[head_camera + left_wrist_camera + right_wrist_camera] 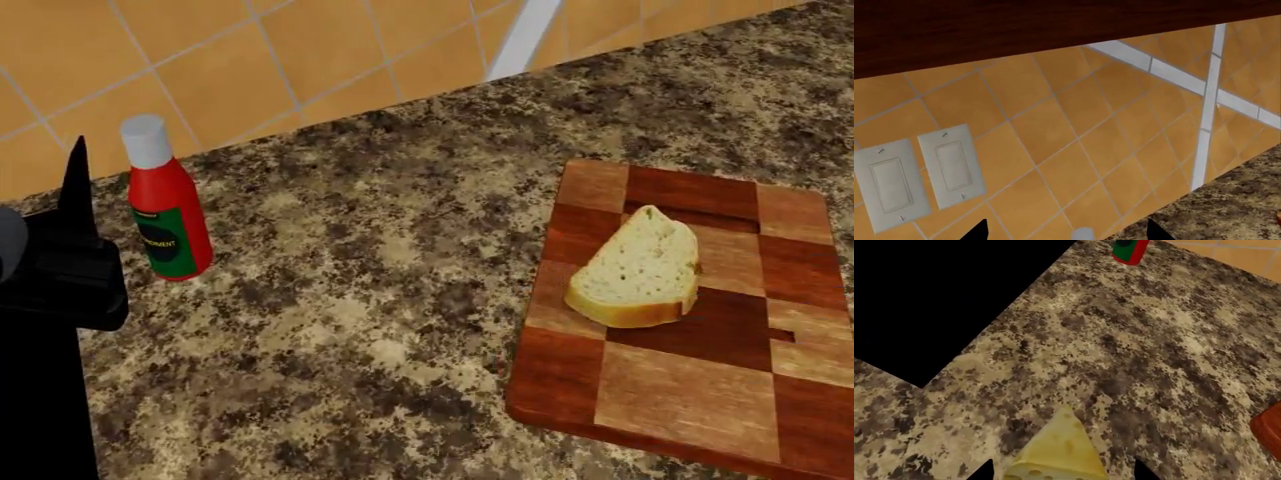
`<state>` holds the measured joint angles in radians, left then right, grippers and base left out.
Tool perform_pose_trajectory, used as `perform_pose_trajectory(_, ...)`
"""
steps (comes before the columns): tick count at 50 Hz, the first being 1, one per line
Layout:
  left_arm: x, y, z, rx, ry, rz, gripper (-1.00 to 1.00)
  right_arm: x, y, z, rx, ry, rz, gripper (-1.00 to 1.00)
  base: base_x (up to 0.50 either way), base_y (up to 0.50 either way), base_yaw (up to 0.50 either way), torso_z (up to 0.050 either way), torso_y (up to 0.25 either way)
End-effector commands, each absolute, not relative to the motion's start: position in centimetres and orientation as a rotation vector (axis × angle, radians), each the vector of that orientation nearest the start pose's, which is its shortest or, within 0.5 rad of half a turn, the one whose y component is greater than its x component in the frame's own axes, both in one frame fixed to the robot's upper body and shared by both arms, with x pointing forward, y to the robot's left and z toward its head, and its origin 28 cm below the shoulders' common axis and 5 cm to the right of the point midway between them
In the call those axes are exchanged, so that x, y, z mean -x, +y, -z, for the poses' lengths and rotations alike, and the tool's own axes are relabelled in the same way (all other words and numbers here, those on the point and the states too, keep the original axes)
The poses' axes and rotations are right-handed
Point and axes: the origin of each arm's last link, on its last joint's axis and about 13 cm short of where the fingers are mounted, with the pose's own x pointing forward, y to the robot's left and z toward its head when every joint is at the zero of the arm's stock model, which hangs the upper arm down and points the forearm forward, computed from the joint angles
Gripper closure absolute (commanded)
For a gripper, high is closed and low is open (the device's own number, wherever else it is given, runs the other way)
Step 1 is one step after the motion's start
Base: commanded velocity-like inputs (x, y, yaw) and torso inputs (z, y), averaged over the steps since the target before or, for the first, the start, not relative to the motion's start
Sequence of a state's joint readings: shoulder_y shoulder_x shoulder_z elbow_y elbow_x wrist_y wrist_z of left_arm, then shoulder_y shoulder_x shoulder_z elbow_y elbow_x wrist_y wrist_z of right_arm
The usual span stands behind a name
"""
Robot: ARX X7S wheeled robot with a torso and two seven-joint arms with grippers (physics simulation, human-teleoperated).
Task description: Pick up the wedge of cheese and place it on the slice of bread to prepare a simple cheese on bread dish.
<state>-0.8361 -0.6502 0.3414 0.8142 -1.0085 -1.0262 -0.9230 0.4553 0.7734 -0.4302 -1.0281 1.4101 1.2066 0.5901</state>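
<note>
The wedge of cheese [1057,447], pale yellow with round holes, lies on the speckled countertop and shows only in the right wrist view. My right gripper [1062,473] is open, with one fingertip on each side of the wedge and a gap at both. The slice of bread [641,268] lies on a wooden cutting board [694,400] at the right of the head view. My left gripper [1066,232] is open and empty, facing the tiled wall. It stands at the head view's left edge [74,215]. The right gripper is out of the head view.
A red condiment bottle [166,205] with a white cap stands right beside the left gripper; its cap [1083,234] shows between the left fingertips. Two wall switches [917,180] and a dark cabinet underside [1021,30] are above. The board's corner [1269,432] shows near the cheese.
</note>
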Motion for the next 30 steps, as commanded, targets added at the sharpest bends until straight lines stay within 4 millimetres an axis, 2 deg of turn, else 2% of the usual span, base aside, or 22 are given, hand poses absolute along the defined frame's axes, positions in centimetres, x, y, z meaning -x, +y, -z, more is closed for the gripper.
perform_pose_trajectory(1, -21.5, 21.3, -24.7, -0.265, -0.278, -0.045, -1.0, -13.3, -11.1, -15.2, 0.412, 0.362, -0.776, -1.0, 0.0, 0.0, 0.0, 0.0, 0.0)
perform_pose_trajectory(18, -21.4, 21.3, -24.7, -0.265, -0.278, -0.044, -1.0, -13.6, -10.5, -14.8, 0.41, 0.364, -0.803, -1.0, 0.0, 0.0, 0.0, 0.0, 0.0)
perform_pose_trajectory(19, -21.4, 21.3, -24.7, -0.265, -0.278, -0.044, -1.0, -13.5, -10.6, -14.8, 0.414, 0.36, -0.804, 1.0, 0.0, 0.0, 0.0, 0.0, 0.0)
perform_pose_trajectory(27, -21.4, 21.3, -24.7, -0.265, -0.276, -0.043, -1.0, -13.0, -10.6, -15.4, 0.422, 0.333, -0.79, 1.0, 0.0, 0.0, 0.0, 0.0, 0.0)
perform_pose_trajectory(30, -21.4, 21.3, -24.7, -0.264, -0.276, -0.043, -1.0, -12.6, -11.0, -16.4, 0.442, 0.29, -0.743, 1.0, 0.0, 0.0, 0.0, 0.0, 0.0)
